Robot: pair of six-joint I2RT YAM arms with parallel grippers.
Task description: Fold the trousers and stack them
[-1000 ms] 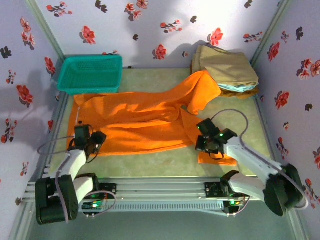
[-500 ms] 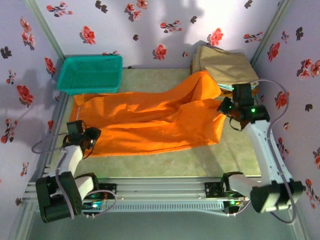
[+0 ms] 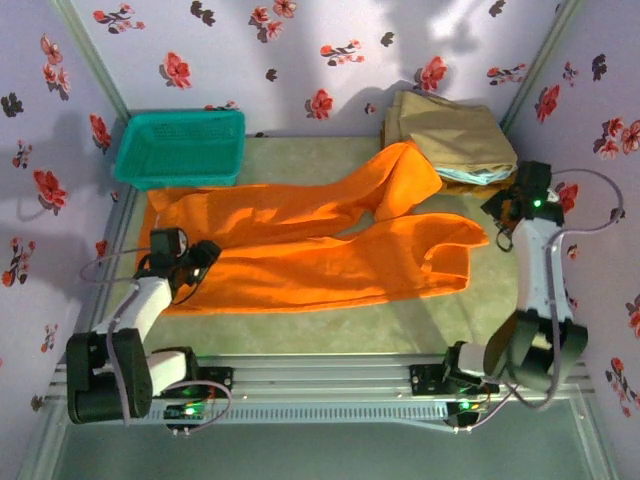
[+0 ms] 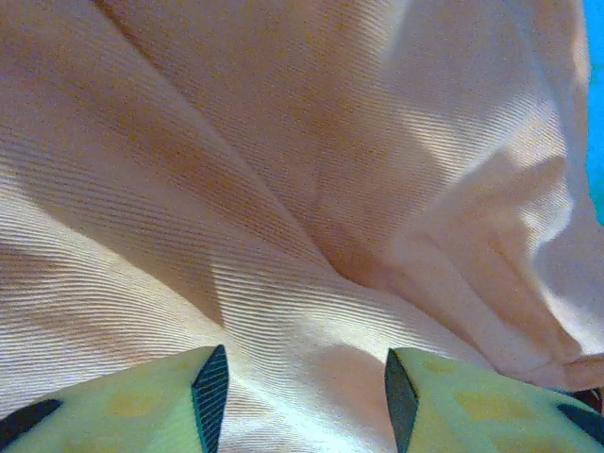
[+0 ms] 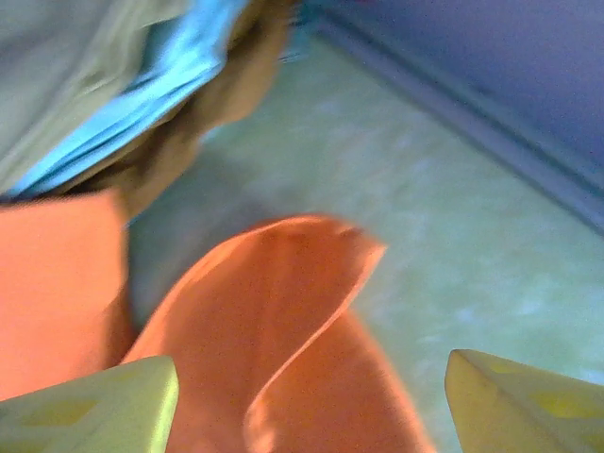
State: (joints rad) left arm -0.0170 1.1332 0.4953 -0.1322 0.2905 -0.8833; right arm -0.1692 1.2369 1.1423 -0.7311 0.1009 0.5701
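Orange soft cloth trousers (image 3: pixel 300 250) lie spread flat btwn both grippers: unfolded, not stacked yet. Left gripper (image 4: pixel 302 377) jaws apart, waist cloth right under; right gripper (image 5: pixel 311 363) wide apart, leg hem just below, tan folded garment pile (image 3: pixel 450 135) beyond.

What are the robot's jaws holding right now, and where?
Nothing, it seems. The right arm has its jaws wide open by a leg end of the trousers; the left arm has its jaws apart on the waist end, pinching no fold.
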